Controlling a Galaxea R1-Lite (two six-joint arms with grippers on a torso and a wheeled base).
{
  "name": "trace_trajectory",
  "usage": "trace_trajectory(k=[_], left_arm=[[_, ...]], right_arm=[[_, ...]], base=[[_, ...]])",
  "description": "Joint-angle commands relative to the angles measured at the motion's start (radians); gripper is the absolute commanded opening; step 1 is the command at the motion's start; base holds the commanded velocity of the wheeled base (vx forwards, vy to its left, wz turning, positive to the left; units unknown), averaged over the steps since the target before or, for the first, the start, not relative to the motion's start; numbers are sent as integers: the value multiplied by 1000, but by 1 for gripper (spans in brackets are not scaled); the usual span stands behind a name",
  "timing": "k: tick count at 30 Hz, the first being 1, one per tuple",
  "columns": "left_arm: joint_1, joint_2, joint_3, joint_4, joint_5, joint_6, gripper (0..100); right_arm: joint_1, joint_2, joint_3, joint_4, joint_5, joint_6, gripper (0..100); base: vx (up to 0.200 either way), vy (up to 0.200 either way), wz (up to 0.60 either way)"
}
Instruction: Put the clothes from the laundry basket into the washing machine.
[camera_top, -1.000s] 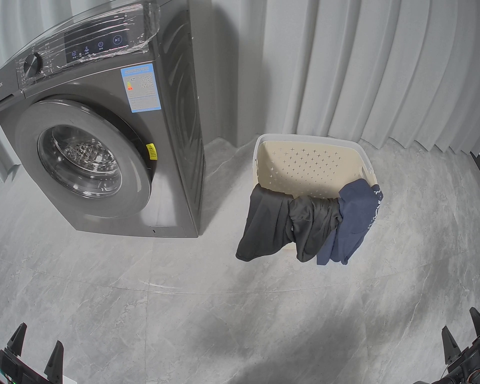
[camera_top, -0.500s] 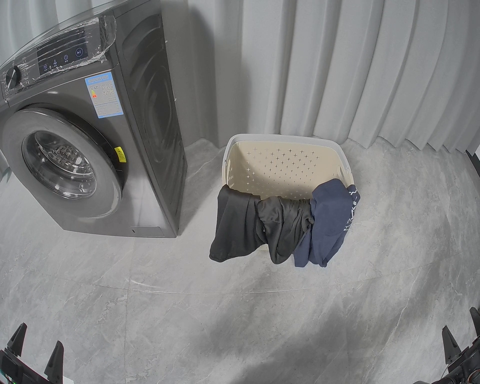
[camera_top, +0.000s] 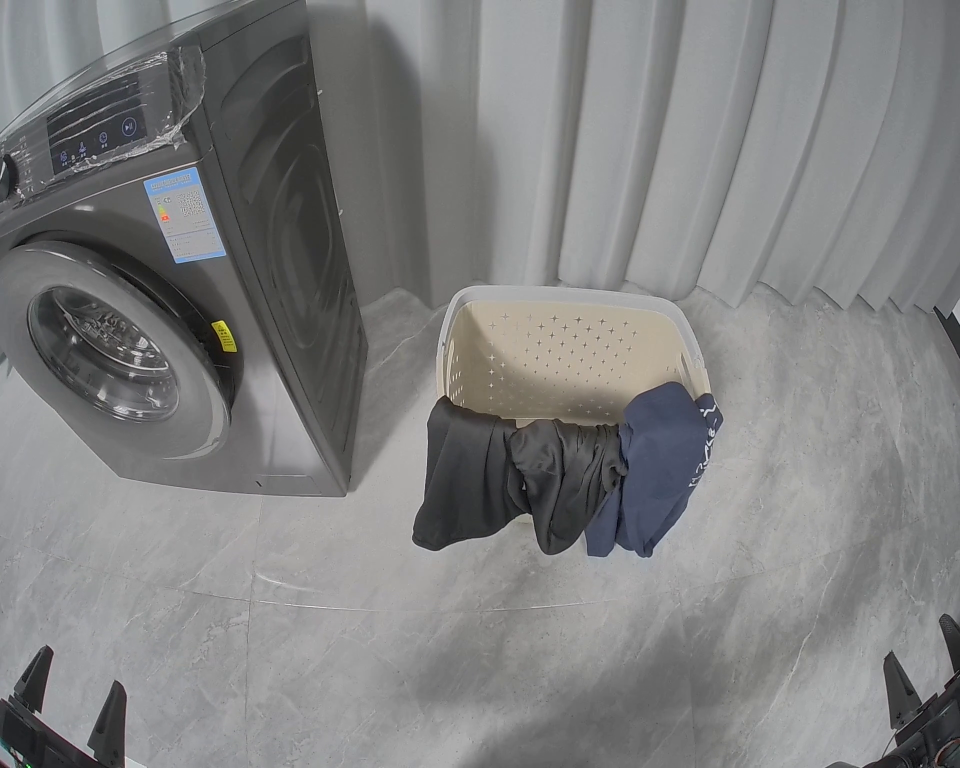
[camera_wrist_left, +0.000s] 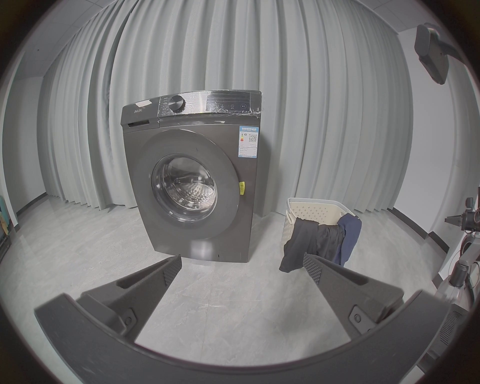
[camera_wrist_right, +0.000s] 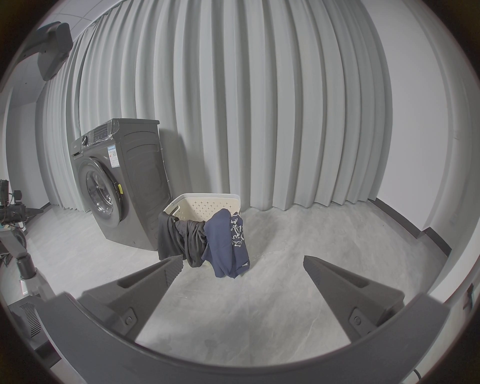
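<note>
Clothes (camera_top: 560, 470) draped lengthwise along the near rim of the laundry basket (camera_top: 570, 298), right of the shut washing machine (camera_top: 150, 300). Left tool (camera_wrist_left: 241, 259) and right tool (camera_wrist_right: 242, 260), both spread and empty, are well apart from them; the right probably nearer.

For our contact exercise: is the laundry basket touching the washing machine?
Apart. The head view shows a strip of bare floor between the washing machine and the laundry basket.
</note>
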Motion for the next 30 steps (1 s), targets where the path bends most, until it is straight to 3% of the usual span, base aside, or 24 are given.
trace_trajectory(k=[1,8,17,30], left_arm=[[0,-17,18,0,0,-1,100],[0,-17,18,0,0,-1,100],[0,-17,18,0,0,-1,100],[0,-17,18,0,0,-1,100]], right_arm=[[0,-12,18,0,0,0,100],[0,-10,18,0,0,-1,100],[0,-12,18,0,0,0,100],[0,-12,18,0,0,0,100]], base=[[200,0,0],[200,0,0],[0,0,0],[0,-200,0]])
